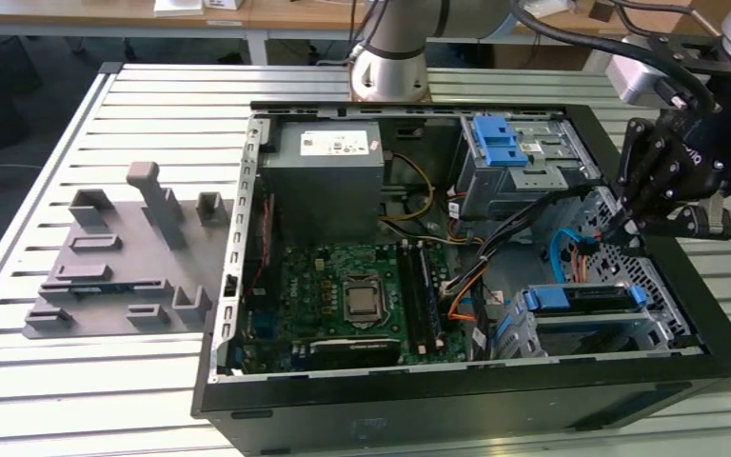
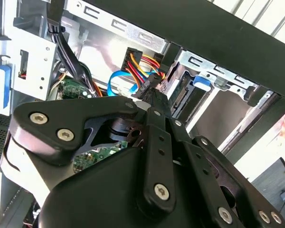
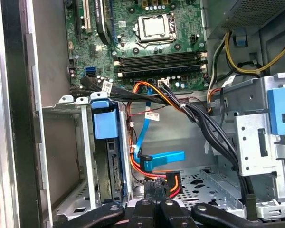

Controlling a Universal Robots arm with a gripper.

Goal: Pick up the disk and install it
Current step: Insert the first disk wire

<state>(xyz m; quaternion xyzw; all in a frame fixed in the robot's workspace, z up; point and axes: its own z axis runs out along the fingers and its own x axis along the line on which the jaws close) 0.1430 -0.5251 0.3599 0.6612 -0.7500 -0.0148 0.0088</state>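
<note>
**Disk seated in its cage, fingers closed by the cable plug**

Exterior view: An open case lies on a slatted table, with a grey stand beside it on the exterior view's left. The motherboard and a grey box show inside the case. The disk sits in a metal cage at the case's near corner on the exterior view's right, its blue bracket facing up. The gripper reaches down into the case near that same wall, apart from the disk and further back.

Second wrist view: The gripper points into the case with its fingers drawn together. Their tips meet a black plug carrying red, yellow and black wires, next to a looped blue cable. Whether the tips pinch the plug cannot be told. Just beside them the disk stands on edge in the cage, with a blue tab at its end.

First wrist view: The disk stands on edge in the cage, capped by its blue bracket. The gripper has its fingers pressed side by side, touching nothing of the disk. The plug lies right at their tips and the blue cable just beyond. The motherboard lies further off.
</note>
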